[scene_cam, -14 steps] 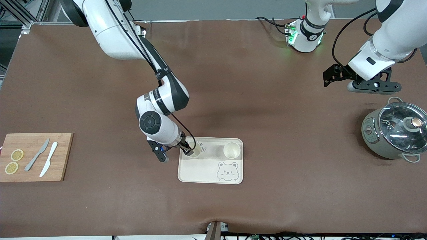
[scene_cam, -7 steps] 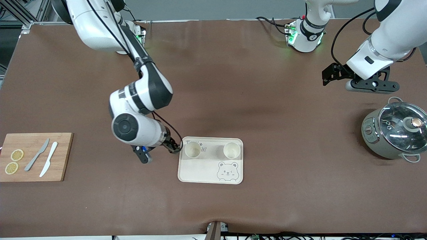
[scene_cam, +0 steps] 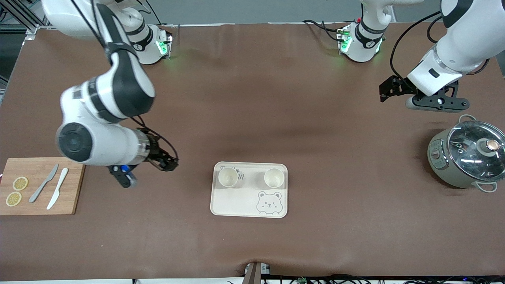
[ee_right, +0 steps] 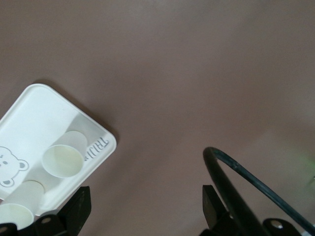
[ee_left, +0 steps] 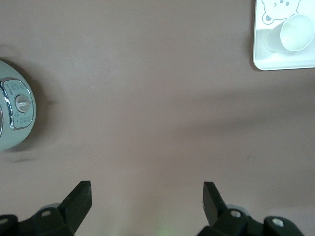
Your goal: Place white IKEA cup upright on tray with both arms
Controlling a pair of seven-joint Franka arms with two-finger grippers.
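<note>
Two white cups are standing upright on the tray (scene_cam: 250,205), side by side along the tray edge farther from the front camera. One cup (scene_cam: 228,177) is sitting toward the right arm's end, partly covering the lettering; the other cup (scene_cam: 274,178) is sitting toward the left arm's end, above the drawn bear face. The tray is lying in the middle of the worktop, nearer the front edge than the base edge.

The right gripper (scene_cam: 167,162) is hanging over bare brown worktop between the tray and the cutting board (scene_cam: 73,185). Its jaws are standing apart and holding nothing. Both cups are lying well clear of them, off toward the left arm's end.

The left gripper (scene_cam: 388,91) is hanging over bare worktop near the left arm's end, beside the lidded pot (scene_cam: 465,156). Its jaws are also standing wide apart, empty. The arm is waiting there, with the cups well apart from it.

On the cutting board, at the right arm's end, two knives and two lemon slices are lying.
</note>
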